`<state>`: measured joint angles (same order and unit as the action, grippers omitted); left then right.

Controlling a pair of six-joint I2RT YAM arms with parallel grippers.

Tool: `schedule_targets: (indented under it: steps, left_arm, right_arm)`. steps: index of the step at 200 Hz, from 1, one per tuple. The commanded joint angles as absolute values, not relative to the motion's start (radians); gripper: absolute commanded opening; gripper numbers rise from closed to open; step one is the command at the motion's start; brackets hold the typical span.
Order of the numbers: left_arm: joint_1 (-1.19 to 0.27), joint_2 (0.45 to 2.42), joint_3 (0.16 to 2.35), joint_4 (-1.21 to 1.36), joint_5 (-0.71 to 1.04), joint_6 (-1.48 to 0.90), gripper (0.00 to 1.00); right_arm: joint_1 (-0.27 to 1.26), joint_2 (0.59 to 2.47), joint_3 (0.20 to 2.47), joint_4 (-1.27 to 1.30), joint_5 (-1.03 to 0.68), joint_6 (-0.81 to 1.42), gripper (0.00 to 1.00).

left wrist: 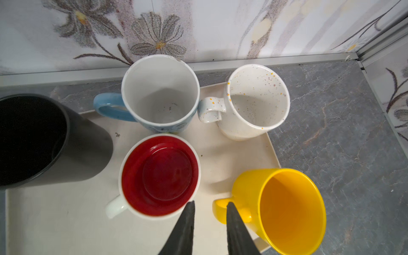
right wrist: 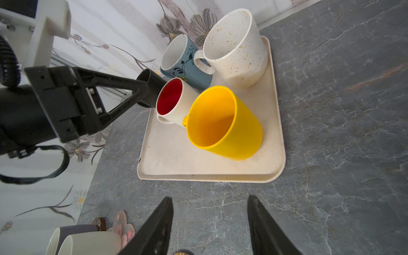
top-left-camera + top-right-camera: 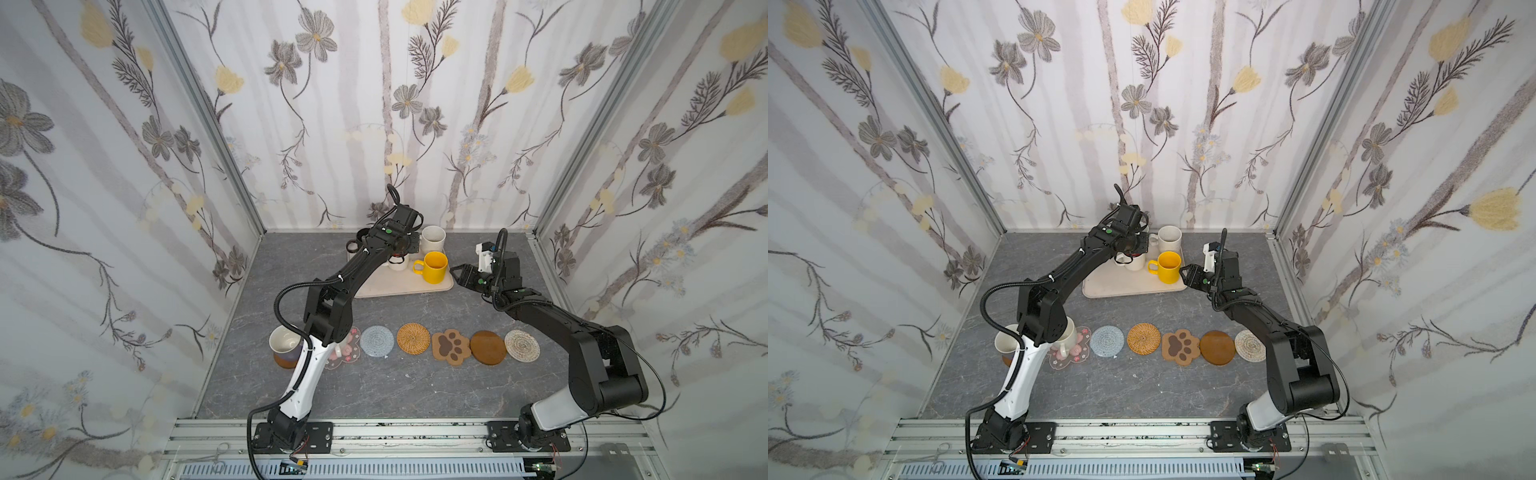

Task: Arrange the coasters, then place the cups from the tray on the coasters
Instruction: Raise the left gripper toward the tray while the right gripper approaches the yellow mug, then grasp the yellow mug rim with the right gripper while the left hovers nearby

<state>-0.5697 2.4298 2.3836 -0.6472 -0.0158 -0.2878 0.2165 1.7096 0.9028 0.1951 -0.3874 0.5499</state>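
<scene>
grey marbled tabletop (image 3: 374, 382), cream tray (image 3: 399, 286), floral-papered walls (image 3: 332, 124)

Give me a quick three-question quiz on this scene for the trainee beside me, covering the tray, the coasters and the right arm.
1. How many mugs stand on the tray?
2. True or false: the paw coaster lies bare, with no mug on it.
3. Which mug stands nearest the right gripper?

Key
1. Five: black mug, blue patterned mug, speckled white mug, red-inside mug, yellow mug.
2. True.
3. The yellow mug.
</scene>
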Motion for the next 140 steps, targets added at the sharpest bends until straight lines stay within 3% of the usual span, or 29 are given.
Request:
schedule_targets:
  steps: [1, 48, 93, 140]
  left_arm:
    - [-0.562, 2.5, 2.47, -0.643, 0.043, -0.261, 0.28]
    - [-0.562, 2.602, 2.564, -0.637, 0.086, -0.256, 0.27]
    - [-0.564, 2.632, 2.563, -0.631, 0.11, -0.268, 0.26]
    - [-0.58, 2.624, 2.526, -0.632, 0.123, -0.277, 0.23]
  right_arm:
    - [0.218, 1.732, 0.91, 0.256, -0.411, 0.563, 0.56]
    - [0.221, 1.759, 0.915, 0.243, -0.383, 0.549, 0.56]
    - [0.221, 1.837, 0.937, 0.264, -0.405, 0.56, 0.44]
    - [0.219, 1.883, 0.967, 0.255, -0.397, 0.555, 0.43]
